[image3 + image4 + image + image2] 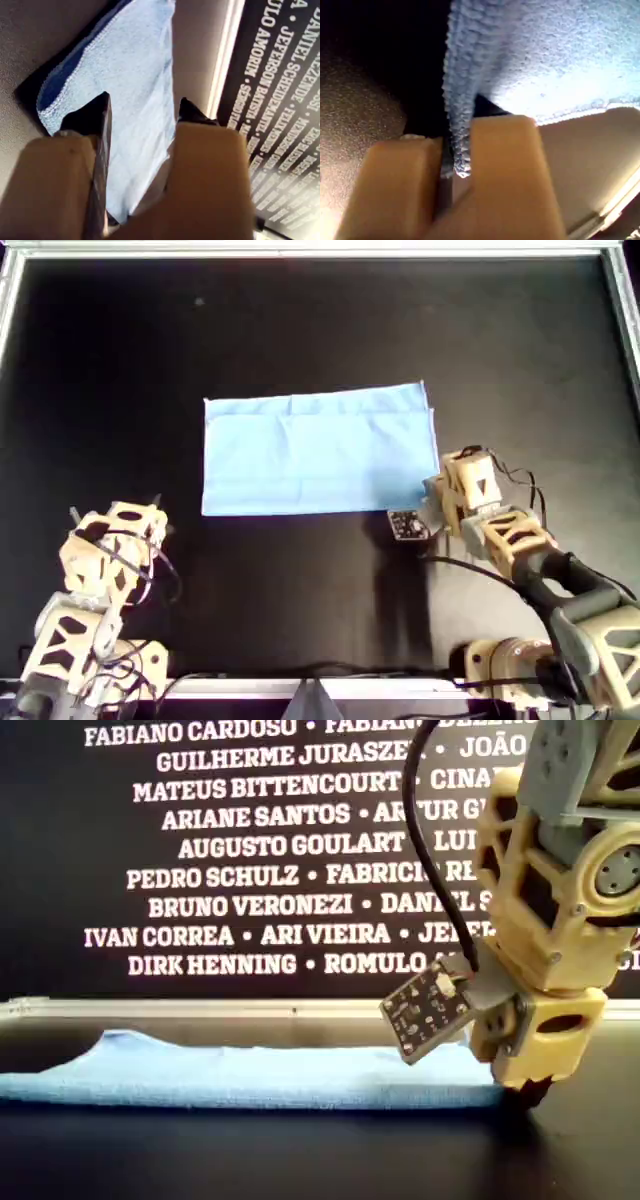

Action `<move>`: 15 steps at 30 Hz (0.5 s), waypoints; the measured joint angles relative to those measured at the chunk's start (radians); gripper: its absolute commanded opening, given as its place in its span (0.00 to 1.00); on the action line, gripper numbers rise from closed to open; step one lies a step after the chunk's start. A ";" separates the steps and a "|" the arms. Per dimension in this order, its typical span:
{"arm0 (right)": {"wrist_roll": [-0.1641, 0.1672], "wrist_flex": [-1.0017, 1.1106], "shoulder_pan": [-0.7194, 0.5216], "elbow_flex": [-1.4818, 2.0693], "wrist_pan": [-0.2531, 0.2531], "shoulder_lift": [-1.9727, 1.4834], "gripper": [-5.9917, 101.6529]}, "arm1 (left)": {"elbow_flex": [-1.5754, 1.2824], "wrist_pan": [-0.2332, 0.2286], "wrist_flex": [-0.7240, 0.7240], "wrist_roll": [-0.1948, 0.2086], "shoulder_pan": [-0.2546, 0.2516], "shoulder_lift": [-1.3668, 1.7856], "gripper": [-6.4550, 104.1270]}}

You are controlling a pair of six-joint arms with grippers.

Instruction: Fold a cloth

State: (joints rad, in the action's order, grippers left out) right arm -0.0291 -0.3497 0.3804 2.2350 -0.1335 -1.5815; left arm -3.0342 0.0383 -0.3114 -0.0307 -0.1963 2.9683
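The cloth (320,450) is a light-blue rectangle lying flat on the black table, doubled over with its layered edges showing. My right gripper (436,492) is at the cloth's near right corner in the overhead view. In the right wrist view it (455,165) is shut on the cloth's (545,50) doubled hem. The exterior view shows the same gripper (520,1092) low at the cloth's (250,1075) end on that view's right. My left gripper (118,508) is at the overhead view's lower left, apart from the cloth. It (142,112) stands open and empty, looking along the cloth (135,75).
A metal rail (320,250) frames the black table. A small circuit board (407,525) juts from the right wrist just off the cloth's near edge. A dark banner with white names (300,850) stands behind the far rail.
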 measured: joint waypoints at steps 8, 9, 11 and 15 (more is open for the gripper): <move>0.000 0.002 0.002 0.000 0.000 0.002 0.07 | 0.000 0.000 0.000 0.000 0.000 0.000 0.49; -0.002 0.002 0.002 0.000 0.000 0.002 0.07 | 0.000 0.000 0.000 0.000 0.000 0.000 0.49; -0.002 0.002 0.000 0.000 0.000 0.002 0.07 | 0.000 0.000 0.000 0.000 0.000 0.000 0.49; -0.003 0.003 -0.008 0.017 0.006 -0.008 0.07 | 0.000 0.000 0.000 0.000 0.000 0.000 0.49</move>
State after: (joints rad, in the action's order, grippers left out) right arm -0.0322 -0.3467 0.3728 2.2519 -0.1273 -1.5892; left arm -3.0342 0.0383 -0.3114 -0.0307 -0.1963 2.9683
